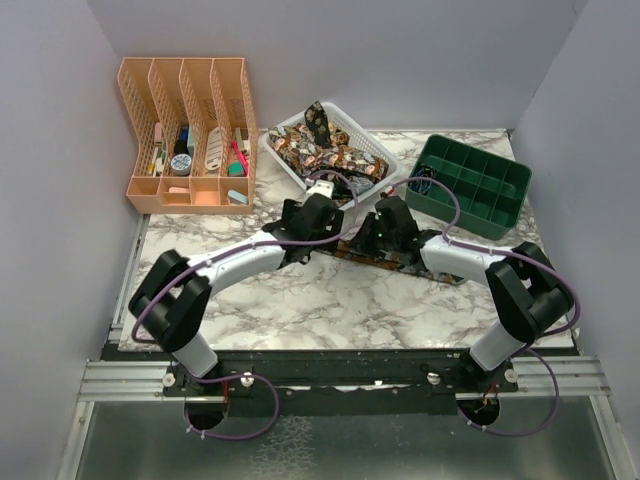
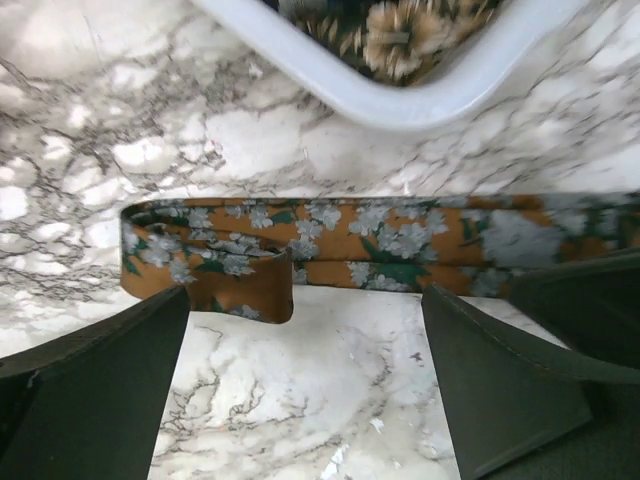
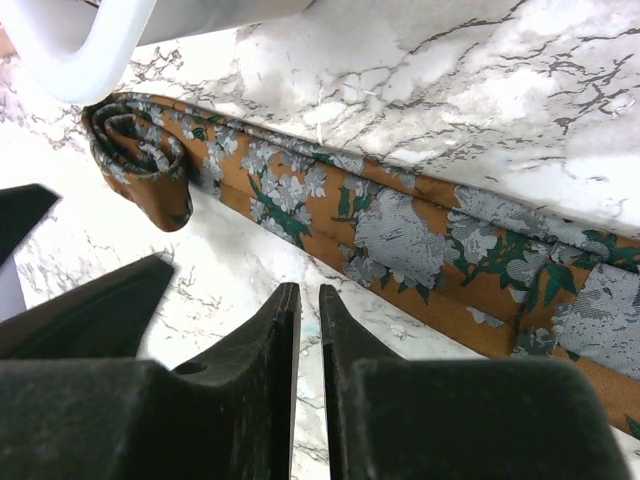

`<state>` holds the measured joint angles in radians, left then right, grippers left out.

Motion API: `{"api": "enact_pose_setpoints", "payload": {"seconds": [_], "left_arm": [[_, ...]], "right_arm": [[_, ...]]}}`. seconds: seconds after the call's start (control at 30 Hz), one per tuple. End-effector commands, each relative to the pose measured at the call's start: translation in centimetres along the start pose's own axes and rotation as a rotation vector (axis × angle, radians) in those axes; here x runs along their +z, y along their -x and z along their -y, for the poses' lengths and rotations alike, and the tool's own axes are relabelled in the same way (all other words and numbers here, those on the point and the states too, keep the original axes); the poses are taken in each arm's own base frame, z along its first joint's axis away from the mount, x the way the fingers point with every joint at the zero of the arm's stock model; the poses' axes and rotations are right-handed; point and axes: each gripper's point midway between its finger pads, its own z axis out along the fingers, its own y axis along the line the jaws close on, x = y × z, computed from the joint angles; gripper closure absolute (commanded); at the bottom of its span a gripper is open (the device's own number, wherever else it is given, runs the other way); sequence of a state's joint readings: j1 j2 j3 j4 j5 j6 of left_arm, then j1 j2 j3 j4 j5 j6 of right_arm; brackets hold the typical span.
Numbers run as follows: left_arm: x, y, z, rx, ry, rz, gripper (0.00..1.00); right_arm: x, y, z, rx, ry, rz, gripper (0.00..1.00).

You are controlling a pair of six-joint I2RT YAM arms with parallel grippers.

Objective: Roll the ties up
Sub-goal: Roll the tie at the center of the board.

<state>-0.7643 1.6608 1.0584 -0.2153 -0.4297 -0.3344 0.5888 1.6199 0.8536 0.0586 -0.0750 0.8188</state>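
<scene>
Dark fingers point(image 2: 95, 395) of the left jaws fill the bottom corners of the left wrist view. They are spread wide, with nothing between them but bare marble worktop point(image 2: 300, 400). Just beyond them a tie point(image 2: 400, 245) lies flat across the worktop, orange-brown with grey-white flowers and green leaves. Its left end is folded back on itself in a loose curl point(image 2: 215, 270). Past the tie sits the rounded corner of a white basket point(image 2: 400, 100).

On the right wrist view the fingers point(image 3: 250, 400) of the right jaws stand almost together, with only a thin slit between them, and they grip nothing. The same tie runs slantwise ahead of them. Its far end is wound into a small roll point(image 3: 135, 150) just beside the basket's corner.

From above, the left arm point(image 1: 235, 262) and the right arm point(image 1: 465, 258) both reach to the middle of the worktop, their heads close together over the tie, which lies just in front of the basket. More ties point(image 1: 320, 145) are heaped inside the basket. At the back left stands an orange file rack point(image 1: 185, 100) holding pens and small things. At the back right sits a green tray point(image 1: 475, 185) divided into compartments.
</scene>
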Motion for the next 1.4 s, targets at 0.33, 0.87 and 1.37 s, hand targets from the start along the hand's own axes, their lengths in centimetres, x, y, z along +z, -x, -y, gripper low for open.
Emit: {"api": "enact_pose_setpoints", "payload": {"seconds": [0.33, 0.87, 1.37], "left_arm": [[-2.3, 2.7, -8.7, -0.349, -0.336, 0.032, 0.01], [3.3, 0.2, -9.4, -0.328, -0.596, -0.09, 0.01], [4.0, -1.3, -9.0, -0.307, -0.706, -0.113, 0.01]], "right_arm": [[1.9, -1.2, -8.3, -0.139, 0.263, -0.086, 0.4], [7.7, -3.0, -8.6, -0.207, 0.18, -0.099, 0.41], [8.8, -2.9, -7.7, -0.224, 0.139, -0.089, 0.73]]}}
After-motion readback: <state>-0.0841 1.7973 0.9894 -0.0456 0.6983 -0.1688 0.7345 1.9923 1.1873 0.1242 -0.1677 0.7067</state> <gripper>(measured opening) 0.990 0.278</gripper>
